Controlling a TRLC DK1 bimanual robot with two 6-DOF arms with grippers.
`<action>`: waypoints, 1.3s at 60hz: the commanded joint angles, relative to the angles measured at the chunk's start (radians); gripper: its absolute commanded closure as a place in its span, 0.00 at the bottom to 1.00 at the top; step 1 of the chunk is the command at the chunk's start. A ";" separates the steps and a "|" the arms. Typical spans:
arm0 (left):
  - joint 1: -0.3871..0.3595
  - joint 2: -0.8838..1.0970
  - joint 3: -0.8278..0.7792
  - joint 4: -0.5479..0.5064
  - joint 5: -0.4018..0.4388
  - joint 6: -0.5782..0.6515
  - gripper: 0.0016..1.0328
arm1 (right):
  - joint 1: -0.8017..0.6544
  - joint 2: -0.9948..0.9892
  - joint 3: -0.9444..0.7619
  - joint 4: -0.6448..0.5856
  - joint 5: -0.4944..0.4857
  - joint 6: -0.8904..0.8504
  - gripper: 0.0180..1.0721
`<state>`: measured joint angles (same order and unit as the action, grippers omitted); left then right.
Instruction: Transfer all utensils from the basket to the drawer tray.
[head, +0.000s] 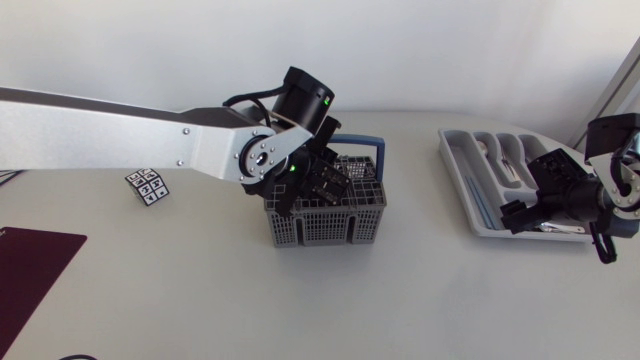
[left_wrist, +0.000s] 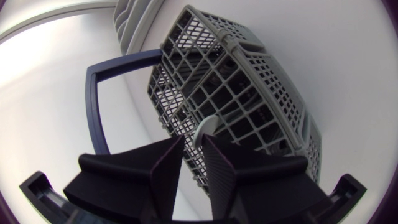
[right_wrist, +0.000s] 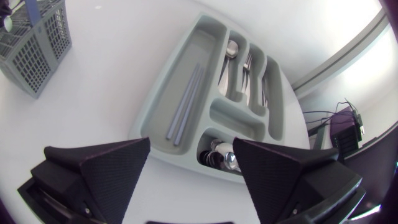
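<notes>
Maroon flat mat (head: 30, 268), cut off at the table's left corner, and a small black-and-white marker card (head: 147, 186) lie to the left of the grey plastic lattice basket with a blue hoop handle (head: 325, 228) at mid-table. Seen from overhead, the left arm's black gripper (head: 328, 187) is just above the basket, and its fingertips and whatever they hold are hidden behind its own body. The left wrist view fills that gap: the two wedge fingers stand nearly together, pinching the rounded pale-grey utensil handle (left_wrist: 206, 126) that pokes up between them just above the basket's grid. The rest of that utensil is out of sight, so its kind cannot be told. Further right sits the pale grey compartmented drawer tray (head: 468, 190), partly covered overhead by the right arm's black gripper (right_wrist: 191, 142), whose fingers are spread wide with nothing between them. The right wrist view shows the tray's load: two thin grey rods (right_wrist: 185, 102) in the long compartment, metal cutlery (right_wrist: 247, 68) in the narrow slots, and dark shiny pieces (right_wrist: 222, 155), hard to make out, in the end compartment nearest the fingers.
</notes>
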<state>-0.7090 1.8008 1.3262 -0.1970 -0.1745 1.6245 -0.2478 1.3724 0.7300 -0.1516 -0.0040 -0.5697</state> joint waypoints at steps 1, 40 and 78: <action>-0.006 0.029 0.036 -0.010 -0.011 0.040 0.82 | -0.002 -0.003 -0.029 0.012 -0.005 0.001 0.09; -0.024 -0.026 0.038 -0.074 -0.016 0.041 0.97 | -0.008 -0.026 -0.047 0.017 -0.011 -0.006 0.09; -0.043 -0.156 -0.036 -0.111 -0.034 0.064 0.97 | -0.008 -0.072 -0.072 0.003 -0.013 -0.007 0.09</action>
<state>-0.7372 1.6733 1.3239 -0.2989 -0.2020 1.6539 -0.2508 1.3132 0.6918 -0.1383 -0.0082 -0.5701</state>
